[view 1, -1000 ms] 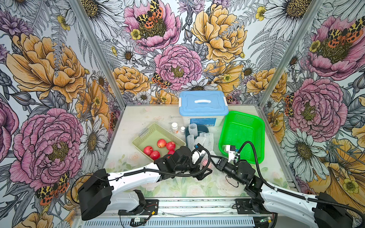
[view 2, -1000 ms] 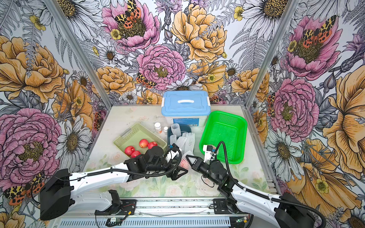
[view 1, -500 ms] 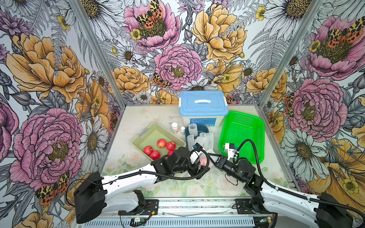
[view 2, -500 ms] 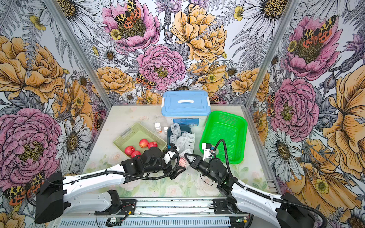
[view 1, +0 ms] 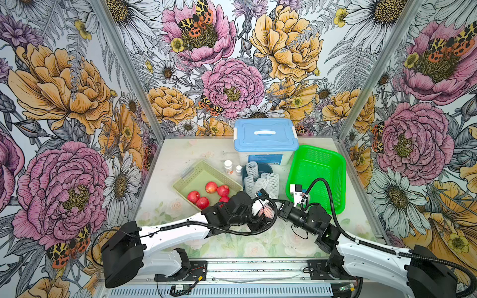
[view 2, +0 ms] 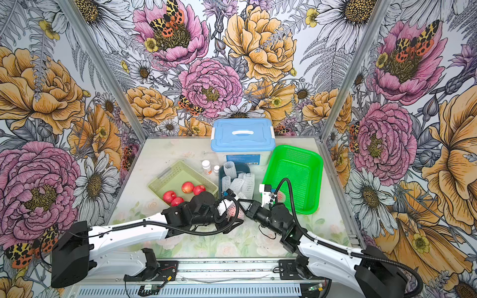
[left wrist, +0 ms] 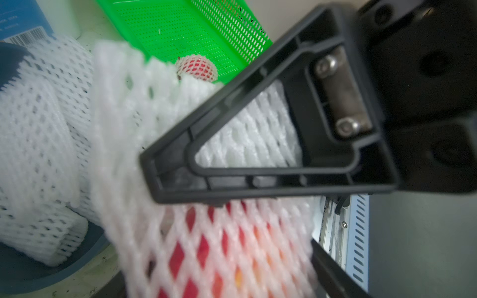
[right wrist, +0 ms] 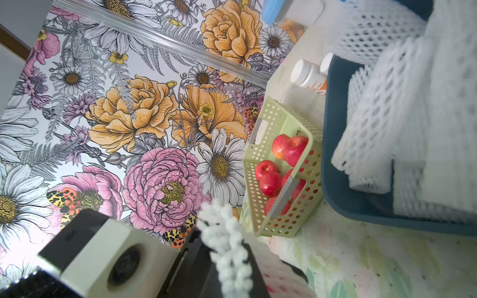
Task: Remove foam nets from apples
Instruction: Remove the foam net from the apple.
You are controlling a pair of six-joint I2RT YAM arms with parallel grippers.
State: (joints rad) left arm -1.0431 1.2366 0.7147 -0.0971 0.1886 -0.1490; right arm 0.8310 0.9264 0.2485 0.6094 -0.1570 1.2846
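Note:
A red apple in a white foam net (view 1: 268, 212) (view 2: 233, 210) hangs just above the table's front middle. My left gripper (view 1: 262, 212) (left wrist: 219, 283) is shut around it; the netted apple (left wrist: 219, 252) fills the space between the jaws. From the right, my right gripper (view 1: 278, 206) (right wrist: 227, 258) pinches the net's frilly end (right wrist: 224, 232). Several bare apples (view 1: 210, 192) (right wrist: 271, 175) lie in a pale green basket (view 1: 191, 175). Empty foam nets (view 1: 260, 180) are heaped in a dark blue tub (right wrist: 335, 196). Another netted apple (view 2: 280, 196) (left wrist: 197, 68) lies in the bright green basket (view 1: 317, 167).
A blue-lidded box (view 1: 265, 136) stands at the back. Two white pill bottles (view 1: 228, 166) stand between the pale basket and the tub. The bright green basket takes up the right side. Flowered walls close in three sides.
The left jaws have closed in on the netted apple. The right fingers have eased slightly on the net's end. Both arms have stayed almost in place.

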